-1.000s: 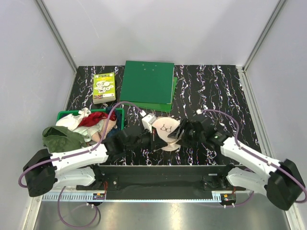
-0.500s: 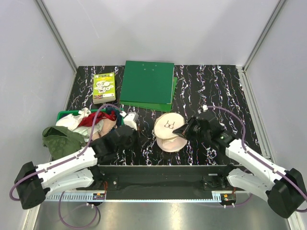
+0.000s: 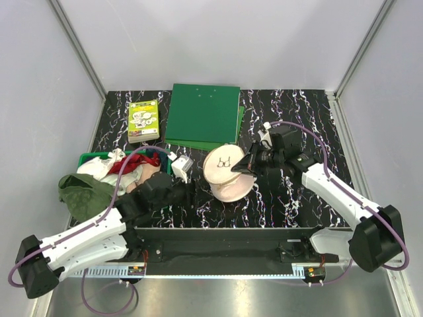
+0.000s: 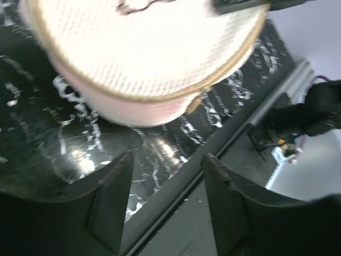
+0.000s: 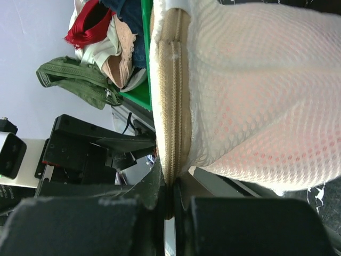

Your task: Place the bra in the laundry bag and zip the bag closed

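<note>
Firstly, at the far left of the top view: olive-green garment (image 3: 82,191), draped over the near-left corner of a green basket (image 3: 89,158). A red cloth (image 3: 129,163) and pale cloths are heaped inside the basket.

Above it, upper left of the worktop (image 3: 297,112): small green-and-white box (image 3: 143,121), lying flat.

Just right of the basket: left hand (image 4: 168,158), fingers parted at a middling width with nothing between them. It hangs over bare worktop, near the laundry bag and clear of it.

Upper centre: stacked green folders (image 3: 203,117), lying flat.

Centre: laundry bag (image 3: 223,172), round cream mesh, tilted. The face printed with the black bra outline is uppermost, and the lower part hangs above the worktop.

Bra (image 5: 256,154): inside the bag, showing as pink through the mesh in the right wrist view. The bag's lower half also shows a pink bulge in the top view.

Right of the bag: right hand (image 3: 249,165), clamped tight on the bag's rim at the zip tape (image 5: 176,90). Whether the zip is shut all the way round cannot be told.
</note>
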{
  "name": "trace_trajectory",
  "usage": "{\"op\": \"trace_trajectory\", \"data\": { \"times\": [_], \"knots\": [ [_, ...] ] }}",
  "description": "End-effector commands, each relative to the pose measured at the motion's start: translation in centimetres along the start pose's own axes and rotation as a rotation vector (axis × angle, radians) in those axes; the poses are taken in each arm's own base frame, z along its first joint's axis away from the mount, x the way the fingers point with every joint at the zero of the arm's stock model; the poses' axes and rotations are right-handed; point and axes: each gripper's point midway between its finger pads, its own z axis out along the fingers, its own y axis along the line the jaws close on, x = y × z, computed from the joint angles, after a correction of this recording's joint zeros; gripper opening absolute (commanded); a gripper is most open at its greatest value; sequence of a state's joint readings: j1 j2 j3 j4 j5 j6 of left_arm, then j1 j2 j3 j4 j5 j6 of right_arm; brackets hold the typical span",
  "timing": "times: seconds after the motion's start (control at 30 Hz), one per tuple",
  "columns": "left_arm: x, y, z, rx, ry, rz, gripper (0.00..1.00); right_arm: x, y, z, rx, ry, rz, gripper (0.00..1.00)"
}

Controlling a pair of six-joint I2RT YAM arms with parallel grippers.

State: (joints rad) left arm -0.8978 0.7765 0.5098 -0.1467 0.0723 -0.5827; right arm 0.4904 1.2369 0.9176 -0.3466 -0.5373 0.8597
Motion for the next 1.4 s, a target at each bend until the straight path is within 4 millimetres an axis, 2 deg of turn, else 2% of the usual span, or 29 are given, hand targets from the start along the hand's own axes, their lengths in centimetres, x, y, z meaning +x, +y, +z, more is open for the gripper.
{"op": "trace_trajectory", "data": {
  "times": [0.0,0.2,0.43,0.53,0.63,0.67,0.83,0.87,0.9,0.93,0.97,1.0,1.07,1.17,1.2,1.27,1.3,1.33,1.37],
  "knots": [
    [-2.6,-4.3,-0.1,0.190,-0.043,0.099,0.66,0.2,2.0,-1.2,-0.076,0.008,-0.033,0.00],
    [-2.7,-5.6,1.3,0.243,-0.012,0.109,0.67,0.8,2.3,-1.3,-0.107,0.019,0.003,0.00],
    [-3.4,-5.9,2.6,0.241,-0.025,0.112,0.66,1.1,3.1,-1.5,-0.165,0.033,0.027,0.00],
    [-3.8,-6.3,2.9,0.250,-0.027,0.114,0.61,1.2,2.9,-1.5,-0.162,0.030,0.036,0.00],
    [-4.1,-6.4,3.2,0.244,-0.032,0.097,0.50,1.3,2.9,-1.5,-0.163,0.026,0.041,0.00],
    [-4.2,-6.4,3.3,0.242,-0.034,0.094,0.43,1.2,2.9,-1.6,-0.162,0.025,0.041,0.00],
    [-4.3,-6.3,3.8,0.222,-0.030,0.060,0.31,1.4,2.4,-1.5,-0.151,0.022,0.052,0.00],
    [-4.1,-6.0,3.9,0.205,-0.020,0.047,0.26,1.5,2.4,-1.5,-0.152,0.021,0.049,0.00],
    [-4.4,-4.9,4.1,0.143,-0.037,0.036,0.09,1.4,2.3,-1.5,-0.149,0.017,0.044,0.00],
    [-4.9,-4.2,4.1,0.093,-0.047,0.025,0.00,1.4,2.2,-1.6,-0.146,0.011,0.037,0.00],
    [-3.8,-2.4,4.1,-0.004,-0.002,-0.003,0.00,1.4,2.0,-1.5,-0.141,0.010,0.020,0.00],
    [-3.9,-1.2,4.1,-0.066,-0.008,-0.003,0.00,1.3,1.9,-1.4,-0.140,0.011,0.007,0.00],
    [-3.3,0.1,3.8,-0.119,0.006,0.016,0.00,1.1,0.9,-0.8,-0.118,0.026,-0.019,0.00],
    [-2.6,0.2,3.2,-0.101,0.013,0.034,0.00,0.9,-0.1,0.2,-0.111,0.072,-0.063,0.00],
    [-2.7,-0.6,2.7,-0.059,0.008,0.037,0.00,0.7,0.3,0.2,-0.126,0.089,-0.086,0.00],
    [-2.4,-1.3,2.3,-0.007,0.011,0.049,0.00,0.4,-0.7,1.0,-0.109,0.126,-0.117,0.00],
    [-2.2,-2.1,2.0,0.035,0.022,0.055,0.00,-0.5,-0.1,1.1,-0.111,0.120,-0.143,0.00],
    [-2.5,-2.8,1.6,0.065,0.008,0.059,0.00,-0.5,-1.6,1.9,-0.053,0.157,-0.146,0.03],
    [-2.5,-3.1,1.6,0.083,0.009,0.054,0.00,-1.4,-2.5,2.4,0.009,0.136,-0.158,0.07]
  ]
}}
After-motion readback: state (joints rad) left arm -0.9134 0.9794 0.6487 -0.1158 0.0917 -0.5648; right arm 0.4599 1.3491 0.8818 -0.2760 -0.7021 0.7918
